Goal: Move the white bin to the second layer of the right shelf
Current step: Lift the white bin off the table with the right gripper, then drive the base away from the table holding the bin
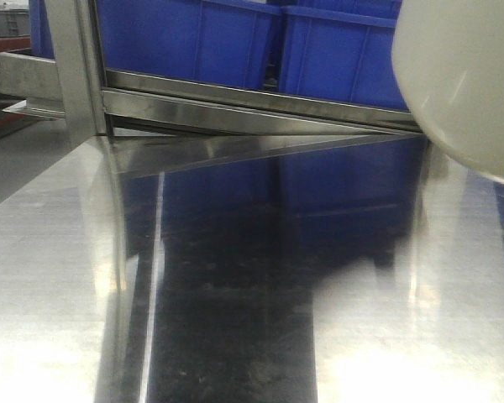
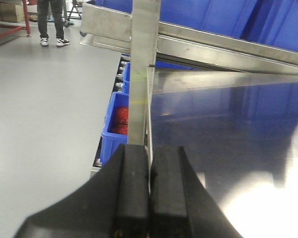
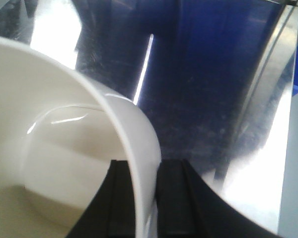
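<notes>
Bin (image 1: 466,84) filled the 2 o'clock corner of the front view. Its rounded underside seemed raised off the table (image 1: 235,277), with a pale reflection beneath it toward 5 o'clock. The table, broad shiny steel, took up most of that view. At 12 o'clock stood blue crates (image 1: 193,38) on a sloped steel rack, its front rail (image 1: 260,96) running just under them. No rollers showed, so whether this was the wanted level could not be told.

At 6 o'clock in its wrist view, the right gripper (image 3: 146,198) was clamped on the bin's wall at the rim, one finger inside and one outside. The left gripper (image 2: 150,198) had its pads nearly closed over the table's left edge.

The bin looked empty, thin and glossy — so probably light, slick and a little springy in the wall, but not fragile. A one-wall pinch would likely let it tilt or swing. A deep bite over the rim, near a rounded corner where the plastic should be stiffer, seemed the safest hold.
</notes>
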You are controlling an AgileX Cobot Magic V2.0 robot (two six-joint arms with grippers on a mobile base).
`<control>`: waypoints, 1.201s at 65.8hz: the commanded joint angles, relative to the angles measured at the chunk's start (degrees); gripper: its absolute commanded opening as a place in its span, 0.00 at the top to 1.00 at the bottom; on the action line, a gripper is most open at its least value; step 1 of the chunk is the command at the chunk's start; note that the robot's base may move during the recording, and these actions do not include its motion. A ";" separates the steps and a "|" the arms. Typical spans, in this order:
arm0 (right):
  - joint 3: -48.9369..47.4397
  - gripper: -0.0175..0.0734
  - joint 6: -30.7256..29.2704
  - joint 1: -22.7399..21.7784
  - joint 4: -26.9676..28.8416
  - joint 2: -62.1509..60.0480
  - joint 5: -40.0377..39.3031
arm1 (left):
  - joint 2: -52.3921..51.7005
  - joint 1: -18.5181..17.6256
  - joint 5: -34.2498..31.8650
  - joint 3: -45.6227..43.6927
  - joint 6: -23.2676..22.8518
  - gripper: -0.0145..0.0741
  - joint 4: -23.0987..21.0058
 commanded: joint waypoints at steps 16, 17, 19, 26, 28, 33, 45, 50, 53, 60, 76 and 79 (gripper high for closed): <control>-1.68 0.75 -0.08 -0.07 -0.62 -0.31 -5.37 | -1.20 -0.15 -5.07 1.56 -0.56 0.74 -0.12; -1.68 0.75 -0.08 -0.07 -0.62 -0.31 -5.37 | -1.20 -0.15 -5.07 1.56 -0.56 0.74 -0.12; -1.68 0.75 -0.08 -0.07 -0.62 -0.31 -5.37 | -1.20 -0.15 -5.07 1.56 -0.56 0.74 -0.12; -1.68 0.75 -0.08 -0.07 -0.62 -0.31 -5.37 | -1.20 -0.15 -5.07 1.56 -0.56 0.74 -0.12; -1.68 0.75 -0.08 -0.07 -0.62 -0.31 -5.37 | -1.20 -0.15 -5.07 1.56 -0.56 0.74 -0.12; -1.68 0.75 -0.08 -0.07 -0.62 -0.31 -5.37 | -1.20 -0.15 -5.07 1.56 -0.56 0.74 -0.12; -1.68 0.75 -0.08 -0.07 -0.62 -0.33 -5.18 | -1.20 -0.15 -5.07 1.56 -0.56 0.74 -0.12; -1.68 0.75 -0.08 -0.07 -0.62 -0.37 -5.13 | -1.20 -0.15 -5.07 1.56 -0.56 0.74 -0.12; -1.68 0.75 -0.08 -0.07 -0.62 -0.37 -5.13 | -1.20 -0.15 -5.07 1.56 -0.56 0.74 -0.12; -1.68 0.75 -0.08 -0.07 -0.62 -0.37 -5.13 | -1.20 -0.15 -5.07 1.56 -0.56 0.74 -0.12; -1.68 0.75 -0.08 -0.07 -0.62 -0.37 -5.13 | -1.20 -0.15 -5.07 1.56 -0.56 0.74 -0.12; -1.68 0.75 -0.08 -0.07 -0.62 -0.37 -5.13 | -1.20 -0.15 -5.07 1.56 -0.56 0.74 -0.12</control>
